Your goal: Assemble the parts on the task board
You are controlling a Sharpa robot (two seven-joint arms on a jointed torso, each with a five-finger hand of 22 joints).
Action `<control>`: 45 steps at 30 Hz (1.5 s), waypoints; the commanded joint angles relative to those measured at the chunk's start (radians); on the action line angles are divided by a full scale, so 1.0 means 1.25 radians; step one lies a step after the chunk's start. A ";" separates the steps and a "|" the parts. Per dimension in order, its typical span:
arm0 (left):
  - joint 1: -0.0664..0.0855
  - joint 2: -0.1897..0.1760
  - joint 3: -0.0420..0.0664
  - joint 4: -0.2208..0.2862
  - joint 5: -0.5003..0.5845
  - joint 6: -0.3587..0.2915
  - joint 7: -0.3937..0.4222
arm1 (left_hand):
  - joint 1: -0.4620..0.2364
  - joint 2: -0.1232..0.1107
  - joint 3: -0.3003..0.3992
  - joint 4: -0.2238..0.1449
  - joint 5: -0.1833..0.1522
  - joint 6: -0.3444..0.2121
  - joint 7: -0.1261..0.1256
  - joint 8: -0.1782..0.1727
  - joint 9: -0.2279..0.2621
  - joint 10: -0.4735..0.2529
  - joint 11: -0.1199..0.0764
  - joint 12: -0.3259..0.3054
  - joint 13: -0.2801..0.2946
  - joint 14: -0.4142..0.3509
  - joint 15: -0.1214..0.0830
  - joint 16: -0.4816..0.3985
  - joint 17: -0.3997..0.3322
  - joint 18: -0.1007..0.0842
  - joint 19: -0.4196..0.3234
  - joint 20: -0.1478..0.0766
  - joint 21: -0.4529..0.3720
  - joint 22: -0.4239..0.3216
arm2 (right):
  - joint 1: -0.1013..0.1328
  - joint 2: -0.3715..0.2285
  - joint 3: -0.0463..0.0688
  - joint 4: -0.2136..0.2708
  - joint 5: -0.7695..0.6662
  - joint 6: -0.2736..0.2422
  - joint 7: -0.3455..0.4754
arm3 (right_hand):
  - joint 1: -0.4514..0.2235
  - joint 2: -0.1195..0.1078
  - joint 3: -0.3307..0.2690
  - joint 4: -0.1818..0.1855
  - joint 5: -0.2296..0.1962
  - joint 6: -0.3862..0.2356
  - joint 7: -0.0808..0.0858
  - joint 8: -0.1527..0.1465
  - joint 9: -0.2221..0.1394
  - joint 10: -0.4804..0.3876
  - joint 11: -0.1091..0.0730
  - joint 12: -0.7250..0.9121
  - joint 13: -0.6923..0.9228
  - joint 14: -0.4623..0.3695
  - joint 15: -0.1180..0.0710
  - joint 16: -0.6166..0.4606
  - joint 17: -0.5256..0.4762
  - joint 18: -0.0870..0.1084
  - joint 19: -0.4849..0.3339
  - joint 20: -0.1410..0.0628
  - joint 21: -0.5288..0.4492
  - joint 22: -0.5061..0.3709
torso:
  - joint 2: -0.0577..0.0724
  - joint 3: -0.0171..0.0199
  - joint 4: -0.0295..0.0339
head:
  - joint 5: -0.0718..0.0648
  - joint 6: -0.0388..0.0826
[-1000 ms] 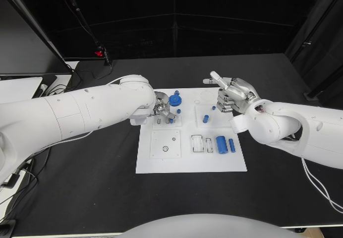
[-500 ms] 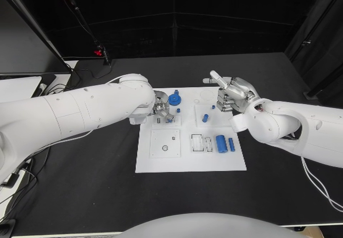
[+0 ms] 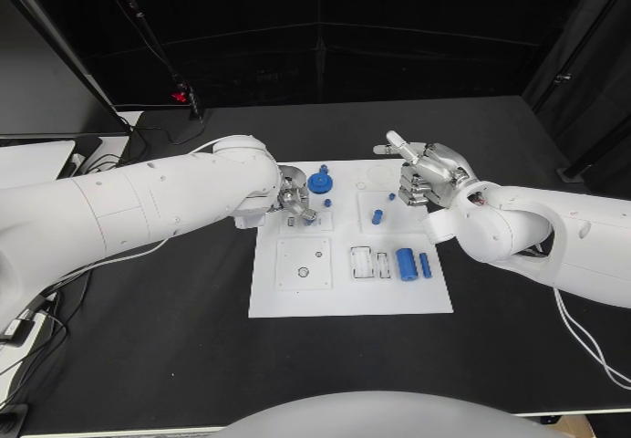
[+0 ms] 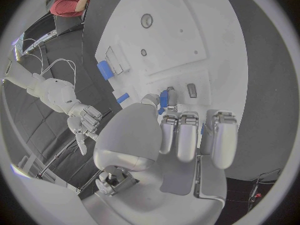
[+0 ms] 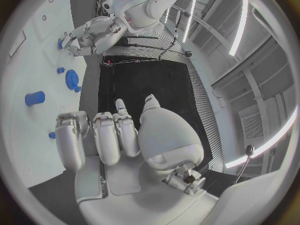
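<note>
A white, flat, rectangular task board (image 3: 351,301) lies in the middle of a matte black tabletop (image 3: 158,347), its long axis running away from the robot. Near its right side a smooth blue cylinder (image 3: 408,265) lies flat, long axis pointing away from the robot, with a thinner blue pin (image 3: 426,266) just beside it and parallel. Farther up, a short blue peg (image 3: 377,218) lies at a slight tilt, and a blue gear (image 3: 322,185) with a toothed round rim sits near the board's far left corner.

The left hand (image 3: 297,203), silver metal, hangs over the board's left edge just beside the gear, its fingers pinching a small blue part (image 4: 164,98). The right hand (image 3: 428,179) is raised over the board's far right corner, thumb and index finger out straight, the other fingers curled in with nothing between them. The left arm (image 3: 145,205), smooth white, covers the tabletop left of the board.
</note>
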 commanded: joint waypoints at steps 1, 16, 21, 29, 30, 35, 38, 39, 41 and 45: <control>0.001 -0.009 0.001 0.009 -0.003 -0.027 0.044 | 0.039 0.036 0.009 0.000 0.004 0.007 0.000 0.000 0.010 0.085 -0.001 0.001 0.208 0.082 -0.002 0.001 0.211 -0.005 0.085 -0.003 0.003 0.211 | 0.000 0.000 0.000 -0.001 0.000 -0.002 -0.002 | 0.005 0.006 0.004 -0.001 0.004 -0.007 0.021 0.004 0.000 0.082 0.002 0.002 0.210 0.085 0.001 0.002 0.211 -0.006 0.085 0.006 0.003 0.211 | 0.000 0.0000 0.0003 | -0.001 0.000; 0.006 -0.075 0.001 0.061 0.091 -0.021 0.056 | -0.009 0.032 0.043 0.002 -0.002 0.013 0.002 -0.010 0.024 0.085 0.002 0.001 0.208 0.082 0.000 0.001 0.211 -0.005 0.085 -0.001 0.003 0.211 | -0.006 -0.002 -0.001 -0.003 0.000 -0.003 -0.008 | 0.008 0.008 0.005 -0.002 0.001 -0.011 0.021 0.008 0.001 0.082 0.001 0.002 0.210 0.085 0.001 0.002 0.211 -0.006 0.085 0.005 0.003 0.211 | 0.000 0.0005 0.0007 | 0.005 0.000; 0.007 -0.092 0.001 0.069 0.099 -0.029 0.037 | -0.026 0.033 0.052 0.003 -0.008 0.014 0.002 -0.014 0.028 0.085 0.002 0.001 0.208 0.082 0.000 0.001 0.211 -0.005 0.085 -0.001 0.003 0.211 | -0.006 -0.003 -0.001 -0.002 0.000 -0.002 -0.007 | 0.009 0.008 0.005 -0.002 0.001 -0.011 0.021 0.008 0.001 0.082 0.001 0.002 0.210 0.085 0.001 0.002 0.211 -0.006 0.085 0.005 0.003 0.211 | 0.000 0.0004 -0.0001 | 0.006 -0.002; 0.006 -0.100 0.001 0.077 0.102 -0.049 0.009 | -0.045 0.034 0.063 0.003 -0.018 0.015 0.002 -0.018 0.032 0.085 0.002 0.001 0.208 0.082 0.001 0.001 0.211 -0.005 0.085 0.000 0.003 0.211 | -0.006 -0.005 -0.001 -0.001 0.000 -0.002 -0.006 | 0.009 0.008 0.005 -0.002 0.001 -0.013 0.021 0.009 0.001 0.082 0.001 0.002 0.210 0.085 0.000 0.002 0.211 -0.006 0.085 0.005 0.003 0.211 | 0.001 -0.0005 -0.0010 | 0.007 -0.003; 0.006 -0.099 0.001 0.077 0.102 -0.051 0.008 | -0.045 0.034 0.063 0.003 -0.018 0.015 0.002 -0.018 0.032 0.085 0.002 0.001 0.208 0.082 0.001 0.001 0.211 -0.005 0.085 0.000 0.003 0.211 | -0.006 -0.005 -0.001 -0.001 0.000 -0.002 -0.006 | 0.009 0.008 0.005 -0.002 0.001 -0.013 0.021 0.009 0.001 0.082 0.001 0.002 0.210 0.085 0.000 0.002 0.211 -0.006 0.085 0.005 0.003 0.211 | 0.001 -0.0002 -0.0006 | 0.007 -0.004; 0.004 -0.093 0.001 0.078 0.102 -0.066 0.007 | -0.046 0.033 0.063 0.003 -0.018 0.015 0.002 -0.018 0.032 0.085 0.002 0.001 0.208 0.082 0.001 0.001 0.211 -0.005 0.085 0.000 0.003 0.211 | -0.006 -0.005 -0.001 0.000 0.000 0.001 -0.005 | 0.009 0.008 0.005 -0.002 0.001 -0.012 0.021 0.009 0.001 0.082 0.001 0.002 0.210 0.085 0.000 0.002 0.211 -0.006 0.085 0.005 0.003 0.211 | 0.001 0.0000 -0.0003 | 0.007 -0.004; 0.004 -0.090 0.001 0.077 0.102 -0.072 0.006 | -0.046 0.033 0.064 0.003 -0.019 0.015 0.002 -0.018 0.033 0.085 0.002 0.001 0.208 0.082 0.000 0.001 0.211 -0.005 0.085 0.000 0.003 0.211 | -0.006 -0.004 -0.001 0.000 0.000 0.001 -0.005 | 0.009 0.008 0.005 -0.002 0.001 -0.012 0.021 0.009 0.001 0.082 0.001 0.002 0.210 0.085 0.000 0.002 0.211 -0.006 0.085 0.005 0.003 0.211 | 0.001 0.0000 -0.0007 | 0.007 -0.004; 0.004 -0.089 0.001 0.076 0.102 -0.074 0.005 | -0.047 0.033 0.064 0.003 -0.019 0.015 0.002 -0.018 0.033 0.085 0.002 0.001 0.208 0.082 0.000 0.001 0.211 -0.005 0.085 0.000 0.003 0.211 | -0.006 -0.005 -0.001 0.000 0.000 0.001 -0.005 | 0.009 0.008 0.004 -0.002 0.000 -0.012 0.021 0.010 0.001 0.082 0.001 0.002 0.210 0.085 0.000 0.002 0.211 -0.006 0.085 0.005 0.003 0.211 | 0.001 0.0001 -0.0006 | 0.007 -0.005; 0.003 -0.086 0.001 0.074 0.102 -0.077 0.002 | -0.047 0.033 0.064 0.003 -0.019 0.015 0.002 -0.018 0.033 0.085 0.002 0.001 0.208 0.082 0.000 0.001 0.211 -0.005 0.085 0.000 0.003 0.211 | -0.006 -0.005 -0.001 0.001 0.000 0.002 -0.005 | 0.009 0.008 0.004 -0.002 0.000 -0.012 0.021 0.010 0.001 0.082 0.001 0.002 0.210 0.085 0.000 0.002 0.211 -0.006 0.085 0.005 0.003 0.211 | 0.001 0.0000 -0.0004 | 0.007 -0.005; 0.003 -0.080 0.001 0.069 0.102 -0.077 -0.007 | -0.047 0.033 0.065 0.002 -0.019 0.015 0.002 -0.019 0.033 0.085 0.002 0.001 0.208 0.082 0.000 0.001 0.211 -0.005 0.085 0.000 0.003 0.211 | -0.006 -0.005 -0.001 0.001 0.000 0.001 -0.005 | 0.009 0.008 0.004 -0.001 0.000 -0.012 0.021 0.011 0.001 0.082 0.001 0.002 0.210 0.085 0.000 0.002 0.211 -0.006 0.085 0.005 0.003 0.211 | 0.000 -0.0002 -0.0013 | 0.008 -0.006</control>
